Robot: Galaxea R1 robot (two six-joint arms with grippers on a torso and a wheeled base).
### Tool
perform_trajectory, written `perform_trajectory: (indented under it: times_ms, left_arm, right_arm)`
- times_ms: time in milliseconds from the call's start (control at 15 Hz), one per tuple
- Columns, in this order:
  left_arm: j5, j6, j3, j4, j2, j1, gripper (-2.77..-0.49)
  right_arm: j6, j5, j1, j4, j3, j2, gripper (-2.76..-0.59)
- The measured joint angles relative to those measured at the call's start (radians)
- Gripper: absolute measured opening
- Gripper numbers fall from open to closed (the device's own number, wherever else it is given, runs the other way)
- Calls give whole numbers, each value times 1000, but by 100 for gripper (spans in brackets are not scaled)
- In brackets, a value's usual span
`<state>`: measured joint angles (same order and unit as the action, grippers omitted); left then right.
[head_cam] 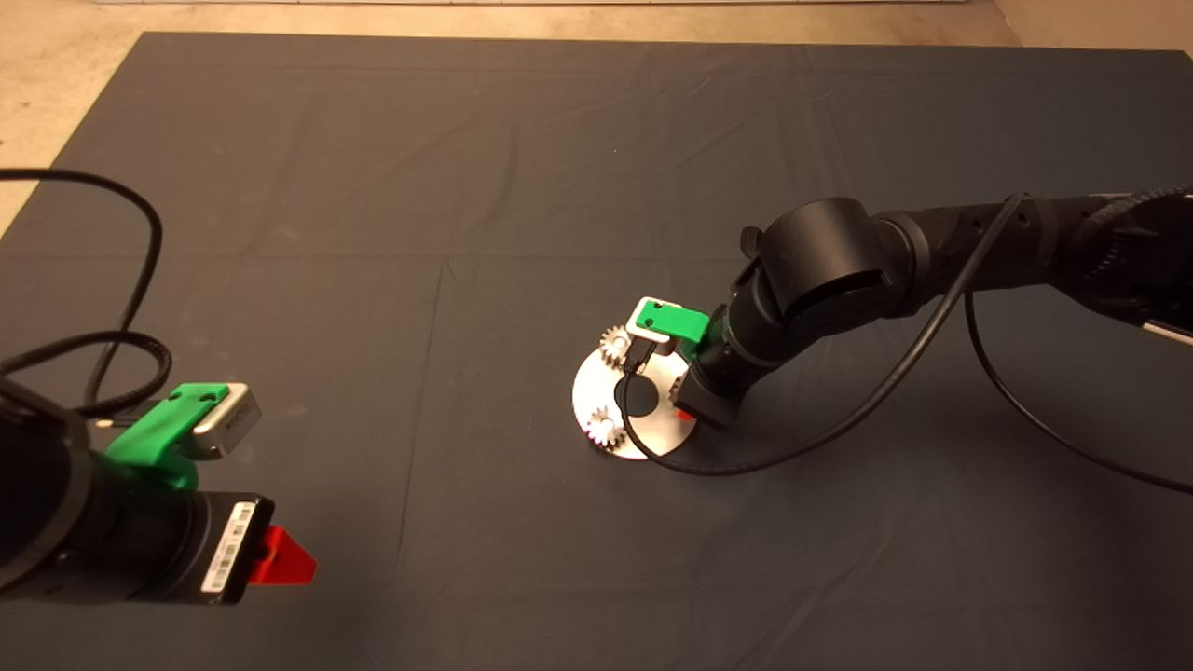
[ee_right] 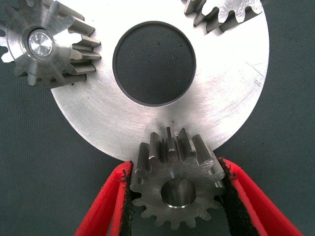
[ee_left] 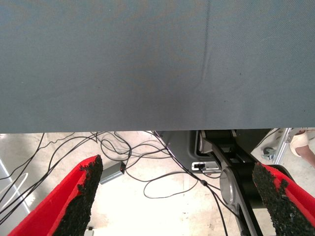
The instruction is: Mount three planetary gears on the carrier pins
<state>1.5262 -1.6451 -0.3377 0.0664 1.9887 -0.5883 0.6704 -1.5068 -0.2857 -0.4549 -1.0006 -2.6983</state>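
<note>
Right pincer (ee_right: 178, 196) is clamped on the third gear (ee_right: 176, 182), one red finger with its black pad pressed against the teeth on each side. The gear lies flat with its bore facing straight up at the wrist camera, so its axis runs vertical, same as the pins. It sits at the rim of the disc (ee_right: 216, 113), partly over the edge. There's something round and metallic down in the bore, but I can't tell for sure whether that's the pin or how far the gear is seated.

The other two gears are already on the disc: one (ee_right: 42, 44) with the shiny pin end (ee_right: 40, 43) showing in its centre, the other (ee_right: 221, 14) only half in shot. All three sit spaced around the disc's big central hole (ee_right: 154, 62).

From above, the disc (head_cam: 596, 391) lies on the dark mat (head_cam: 373, 186), a bit right of the middle of the surface, with the right arm reaching in over it.

Left pincer (ee_left: 177, 196) is parked at the lower left edge of the mat, fingers spread wide with nothing between them. There's a white barcode label (head_cam: 226, 545) on its wrist, too small to read.
</note>
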Motion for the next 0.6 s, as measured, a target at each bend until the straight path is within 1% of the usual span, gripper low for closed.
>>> perform_trajectory:
  times_ms: [400, 533, 600]
  left_arm:
    - [0, 0, 0, 0, 0, 0, -108]
    - [0, 0, 0, 0, 0, 0, -108]
    - [0, 0, 0, -1, 0, 0, -108]
  right_arm:
    - [0, 1, -1, -2, -4, 0, -228]
    - [0, -1, -3, -4, -5, 0, -228]
    - [0, -5, -3, -11, -11, 0, -228]
